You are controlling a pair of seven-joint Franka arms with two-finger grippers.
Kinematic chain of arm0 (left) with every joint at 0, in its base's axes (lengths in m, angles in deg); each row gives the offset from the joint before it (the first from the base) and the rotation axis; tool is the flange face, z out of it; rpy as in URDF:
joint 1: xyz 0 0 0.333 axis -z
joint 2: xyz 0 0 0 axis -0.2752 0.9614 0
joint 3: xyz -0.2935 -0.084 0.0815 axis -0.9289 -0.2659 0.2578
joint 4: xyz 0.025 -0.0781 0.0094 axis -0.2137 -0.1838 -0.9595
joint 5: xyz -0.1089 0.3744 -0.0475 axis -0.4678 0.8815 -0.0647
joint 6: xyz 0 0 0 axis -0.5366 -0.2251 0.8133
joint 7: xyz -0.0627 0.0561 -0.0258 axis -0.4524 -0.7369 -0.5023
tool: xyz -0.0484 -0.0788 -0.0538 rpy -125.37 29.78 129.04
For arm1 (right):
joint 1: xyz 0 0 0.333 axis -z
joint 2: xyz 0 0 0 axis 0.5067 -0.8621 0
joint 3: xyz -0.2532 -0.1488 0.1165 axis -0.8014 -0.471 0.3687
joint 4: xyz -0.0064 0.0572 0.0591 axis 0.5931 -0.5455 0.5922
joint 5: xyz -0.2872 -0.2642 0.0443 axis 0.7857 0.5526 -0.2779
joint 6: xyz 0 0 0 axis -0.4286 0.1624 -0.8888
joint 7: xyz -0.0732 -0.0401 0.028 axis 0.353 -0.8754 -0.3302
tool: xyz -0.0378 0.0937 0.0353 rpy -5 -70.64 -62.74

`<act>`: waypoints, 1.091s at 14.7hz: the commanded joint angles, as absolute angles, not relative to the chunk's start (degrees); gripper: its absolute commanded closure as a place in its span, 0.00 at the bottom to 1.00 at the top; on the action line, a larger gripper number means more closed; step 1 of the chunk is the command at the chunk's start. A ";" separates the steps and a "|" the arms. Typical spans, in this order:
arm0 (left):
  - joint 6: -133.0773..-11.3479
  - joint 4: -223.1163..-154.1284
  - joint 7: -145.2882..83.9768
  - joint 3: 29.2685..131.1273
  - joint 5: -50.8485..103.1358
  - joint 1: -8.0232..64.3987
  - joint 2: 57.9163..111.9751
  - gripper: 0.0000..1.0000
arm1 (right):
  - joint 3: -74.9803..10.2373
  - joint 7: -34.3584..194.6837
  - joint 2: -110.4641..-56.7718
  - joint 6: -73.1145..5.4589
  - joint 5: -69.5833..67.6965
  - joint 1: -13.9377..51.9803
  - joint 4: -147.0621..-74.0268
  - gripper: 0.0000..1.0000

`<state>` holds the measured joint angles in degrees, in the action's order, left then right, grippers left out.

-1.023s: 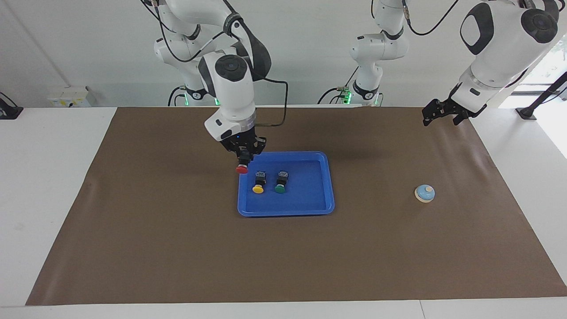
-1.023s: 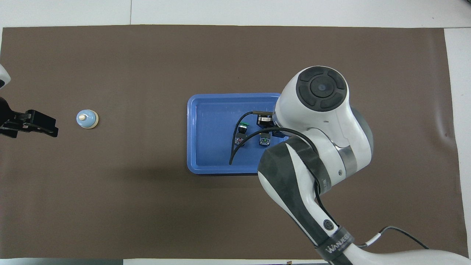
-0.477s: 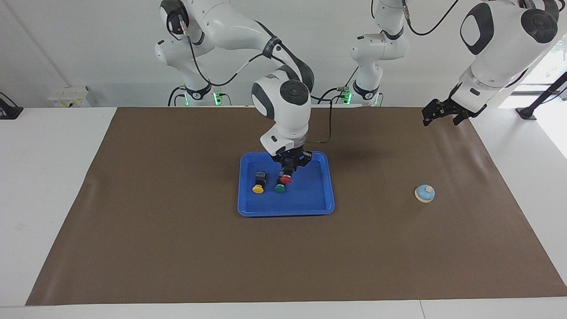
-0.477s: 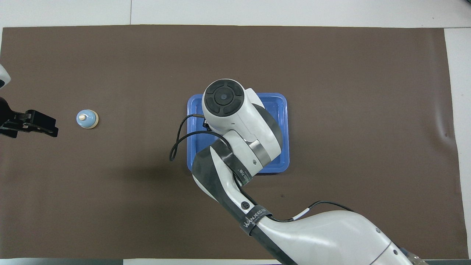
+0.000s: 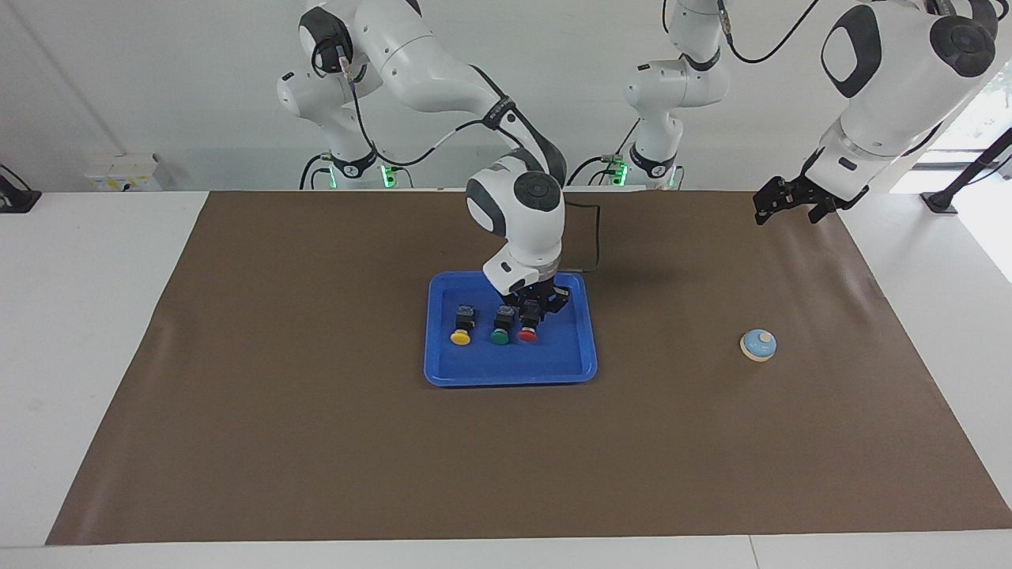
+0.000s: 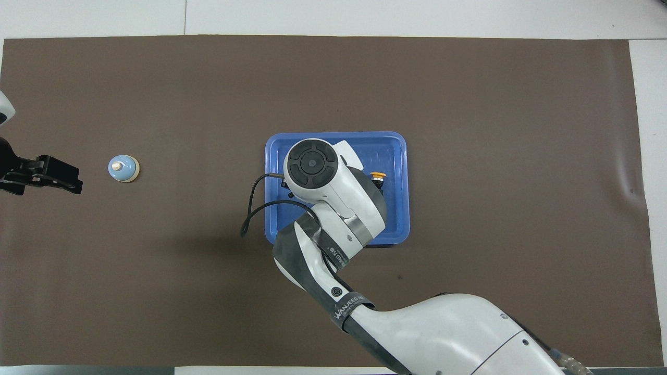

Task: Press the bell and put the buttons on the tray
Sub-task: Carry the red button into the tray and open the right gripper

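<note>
The blue tray (image 5: 506, 376) lies mid-table on the mat. In it the yellow button (image 5: 460, 337), the green button (image 5: 499, 337) and the red button (image 5: 527, 335) stand in a row. My right gripper (image 5: 531, 313) is low in the tray, shut on the red button's black body, level with the other two. In the overhead view the right arm hides most of the tray (image 6: 398, 156); only the yellow button (image 6: 378, 175) shows. The bell (image 5: 758, 345) (image 6: 123, 169) stands toward the left arm's end. My left gripper (image 5: 791, 205) (image 6: 62, 177) waits raised over the mat's edge there.
A brown mat (image 5: 316, 442) covers most of the white table (image 5: 87, 356). The right arm's black cable (image 6: 250, 208) loops out over the tray's edge toward the left arm's end.
My right gripper carried the red button from over the tray's edge at the right arm's end, across the tray, and lowered it beside the green button. The left arm has not moved.
</note>
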<state>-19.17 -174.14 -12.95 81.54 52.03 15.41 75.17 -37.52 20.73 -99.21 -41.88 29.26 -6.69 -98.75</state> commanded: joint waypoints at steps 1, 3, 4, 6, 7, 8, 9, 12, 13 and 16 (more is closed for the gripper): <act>-18.29 -173.73 -13.45 81.38 52.69 15.27 74.62 0.00 | -37.64 20.66 -96.05 -45.43 29.30 -8.22 -103.73 1.00; -18.29 -173.82 -13.45 81.38 52.69 15.27 74.45 0.00 | -37.64 21.10 -95.96 -45.60 29.82 -9.19 -103.74 1.00; -18.29 -173.73 -13.45 81.38 52.69 15.27 74.45 0.00 | -37.64 21.88 -95.96 -45.60 29.73 -10.32 -103.74 1.00; -18.29 -173.82 -13.45 81.38 52.69 15.27 74.45 0.00 | -37.64 20.84 -95.87 -44.90 29.56 -10.77 -103.47 0.01; -18.29 -173.82 -13.45 81.38 52.69 15.27 74.45 0.00 | -37.73 18.57 -95.87 -44.12 29.56 -11.38 -102.95 0.00; -18.29 -173.82 -13.45 81.38 52.69 15.27 74.45 0.00 | -37.73 17.51 -95.96 -42.63 29.56 -11.39 -102.16 0.00; -18.29 -173.73 -13.45 81.38 52.69 15.27 74.45 0.00 | -37.73 17.32 -95.96 -40.79 29.56 -11.39 -100.85 0.00; -18.29 -173.82 -13.45 81.38 52.69 15.27 74.45 0.00 | -38.08 17.67 -93.87 -36.04 29.56 -10.61 -99.96 0.00; -18.29 -173.82 -13.45 81.38 52.69 15.27 74.45 0.00 | -38.34 18.02 -92.37 -33.85 29.65 -9.55 -100.04 0.00; -18.29 -173.73 -13.45 81.38 52.69 15.27 74.45 0.00 | -38.25 22.57 -86.23 -26.91 29.21 -3.24 -100.13 0.00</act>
